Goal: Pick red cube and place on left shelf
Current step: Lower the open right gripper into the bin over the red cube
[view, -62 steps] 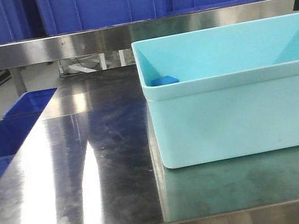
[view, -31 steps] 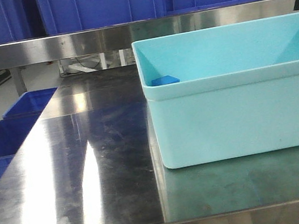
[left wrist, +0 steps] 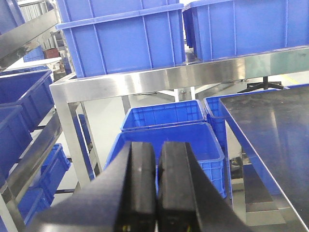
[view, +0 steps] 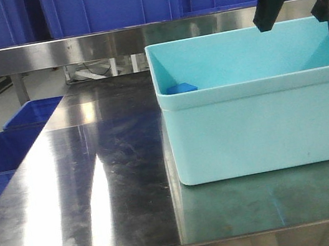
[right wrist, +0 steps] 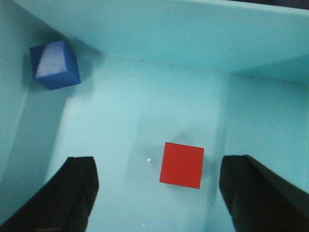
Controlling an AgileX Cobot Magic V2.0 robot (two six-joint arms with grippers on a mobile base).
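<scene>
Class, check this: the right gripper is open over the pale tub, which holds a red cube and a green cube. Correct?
No: the second cube is blue, not green; the right wrist view shows it. The right gripper is open over the tub, red cube inside.

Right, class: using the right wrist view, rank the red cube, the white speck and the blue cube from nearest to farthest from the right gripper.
From the right gripper:
1. red cube, just beneath it, slightly right.
2. white speck, just left of that cube; these two are too close to call.
3. blue cube, far left corner.
</scene>
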